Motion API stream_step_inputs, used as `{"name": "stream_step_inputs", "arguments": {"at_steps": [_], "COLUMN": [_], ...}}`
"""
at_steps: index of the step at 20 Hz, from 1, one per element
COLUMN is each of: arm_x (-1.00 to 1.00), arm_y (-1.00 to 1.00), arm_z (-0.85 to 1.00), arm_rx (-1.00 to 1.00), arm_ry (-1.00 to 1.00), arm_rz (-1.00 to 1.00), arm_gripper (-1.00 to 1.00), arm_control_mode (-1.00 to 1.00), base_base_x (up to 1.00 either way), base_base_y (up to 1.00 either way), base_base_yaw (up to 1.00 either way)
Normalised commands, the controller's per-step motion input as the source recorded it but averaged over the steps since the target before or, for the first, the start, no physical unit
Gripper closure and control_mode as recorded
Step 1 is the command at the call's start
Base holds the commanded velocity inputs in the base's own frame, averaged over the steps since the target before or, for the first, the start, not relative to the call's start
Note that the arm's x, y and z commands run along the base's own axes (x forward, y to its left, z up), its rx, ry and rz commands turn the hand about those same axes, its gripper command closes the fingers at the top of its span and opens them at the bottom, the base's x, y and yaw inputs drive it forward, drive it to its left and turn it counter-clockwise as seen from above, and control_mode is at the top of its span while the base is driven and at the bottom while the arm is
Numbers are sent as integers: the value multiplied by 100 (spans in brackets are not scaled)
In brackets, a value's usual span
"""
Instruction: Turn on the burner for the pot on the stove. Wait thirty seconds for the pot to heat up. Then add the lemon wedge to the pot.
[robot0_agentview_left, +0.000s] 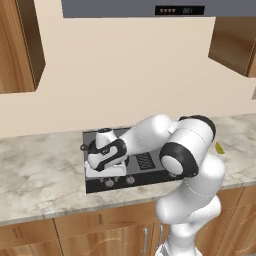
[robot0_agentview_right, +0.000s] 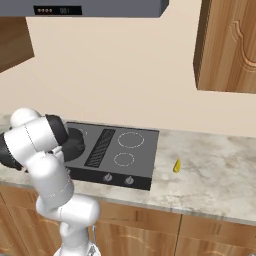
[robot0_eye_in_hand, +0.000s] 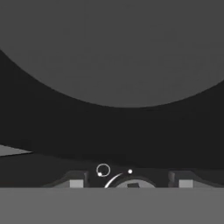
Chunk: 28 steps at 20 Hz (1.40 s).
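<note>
Down low, tool straddles knob at stove front, fingertips spread; pot beyond; lemon wedge on counter.

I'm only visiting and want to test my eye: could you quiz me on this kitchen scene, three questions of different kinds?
1. True or false: the lemon wedge already lies inside the pot.
2. Where does the gripper work? A) over the lemon wedge B) low at the stove's front edge, close by the pot C) up at the range hood
3. Fill in: the lemon wedge lies on the ____ beside the stove.

Key: 1. False; it lies on the counter. 2. B. 3. Counter.
</note>
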Motion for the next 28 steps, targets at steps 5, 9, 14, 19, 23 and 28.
{"name": "stream_step_inputs", "arguments": {"at_steps": [5,9,14,19,23,28], "arm_x": [-99,-100,-100,-100,-100,-100], "arm_y": [8,0,11,2,0,0], "arm_z": [-76,-94,-97,-100,-100,-100], "arm_rx": [11,5,-1,-2,1,4], "arm_ry": [6,6,0,0,-2,-6], "arm_rz": [-8,-8,0,21,39,39], "arm_gripper": [100,100,100,100,100,100], "arm_control_mode": [-100,-100,-100,-100,-100,-100], "base_base_x": [0,0,0,0,0,0], "base_base_y": [0,0,0,0,0,0], "base_base_yaw": [0,0,0,0,0,0]}}
